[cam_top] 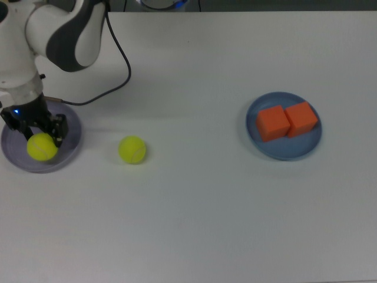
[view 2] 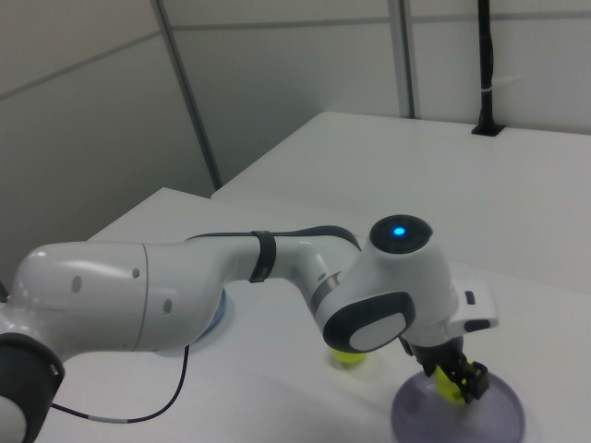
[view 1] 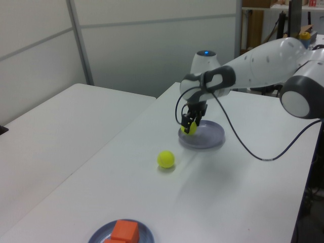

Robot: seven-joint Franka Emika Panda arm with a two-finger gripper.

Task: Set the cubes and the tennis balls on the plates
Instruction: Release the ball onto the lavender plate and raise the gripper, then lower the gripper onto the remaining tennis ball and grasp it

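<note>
The gripper (cam_top: pixel 40 138) fingers are opening around 1 tennis ball (cam_top: pixel 42 147) over the lavender plate (cam_top: pixel 70 147), the other ball (cam_top: pixel 132 149) on the worktop (cam_top: pixel 194 212).

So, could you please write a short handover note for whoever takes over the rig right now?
Tool: low over the lavender plate, opening around a tennis ball that looks seated in the plate; release not confirmed.
Second tennis ball: loose on the white table, to the top view's right of the lavender plate.
Both orange cubes: side by side on the blue plate.
Done: cubes plated.
Left: back away from the first ball, then plate the loose one.
</note>
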